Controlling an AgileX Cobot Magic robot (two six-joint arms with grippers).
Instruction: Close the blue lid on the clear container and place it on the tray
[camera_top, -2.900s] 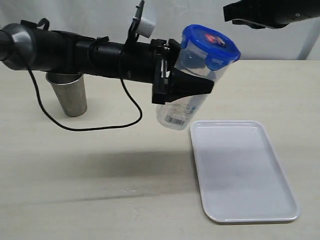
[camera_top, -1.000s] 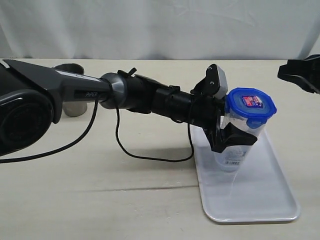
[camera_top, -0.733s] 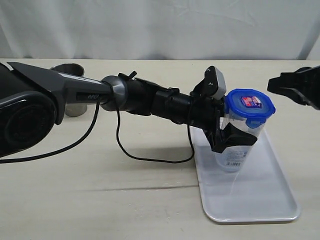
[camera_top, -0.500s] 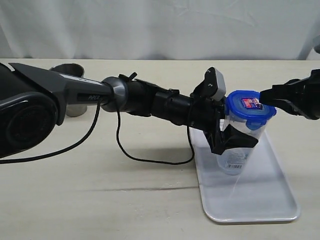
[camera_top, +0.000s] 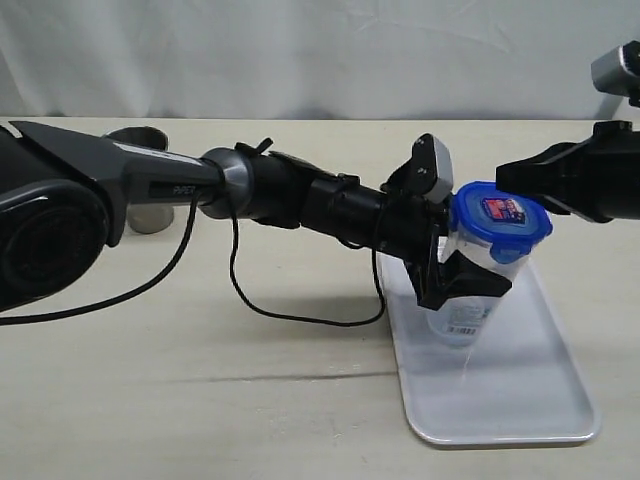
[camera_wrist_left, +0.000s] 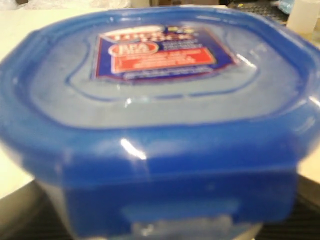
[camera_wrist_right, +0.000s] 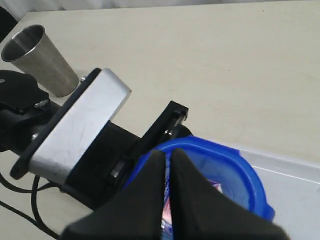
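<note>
- Left gripper, on the long black arm reaching in from the left: jaws clasped around the mid-body of the canister, holding it over the tray.
- Flat white rectangular plastic tray with a low raised rim: the canister's base sits at or just above its far-left part; contact cannot be made out.
- Tall, narrow clear container of transparent plastic: long axis nearly upright, top leaning slightly right.
- Translucent blue lid, rounded-octagonal, sticker uppermost: seated on the canister's mouth. Whether its flap tabs are snapped down cannot be told.
- Right gripper: fingers clenched together, empty, tips directly over the lid's right part. The lid lies straight below it, so the right arm is nearer, and any pressing stroke would likely run down the canister's axis.
</note>
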